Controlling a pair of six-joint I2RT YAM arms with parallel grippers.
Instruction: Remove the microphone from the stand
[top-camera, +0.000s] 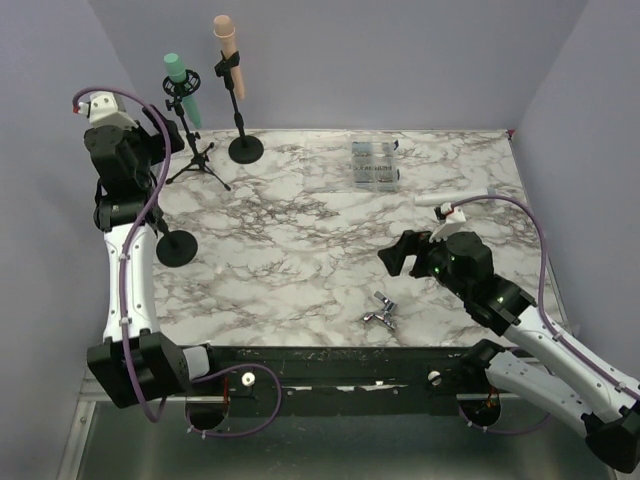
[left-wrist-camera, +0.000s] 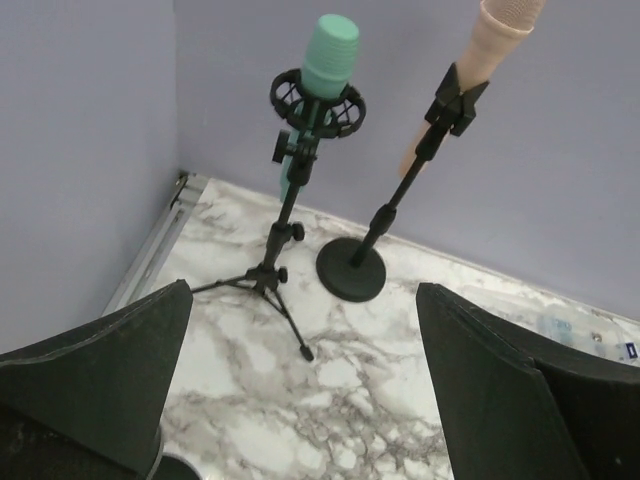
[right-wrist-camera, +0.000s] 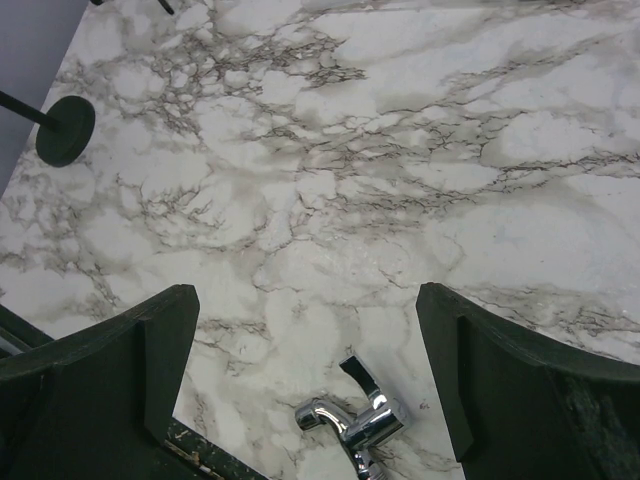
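green microphone on stand, well beyond spread left claw, right claw spread

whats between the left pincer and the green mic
In the left wrist view, only bare marble and the mic's own tripod lie between the left pincer and the green mic.

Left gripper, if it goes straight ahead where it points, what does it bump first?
Probably the tripod stand holding the green microphone; the round-base stand is close beside, so depth is unsure.
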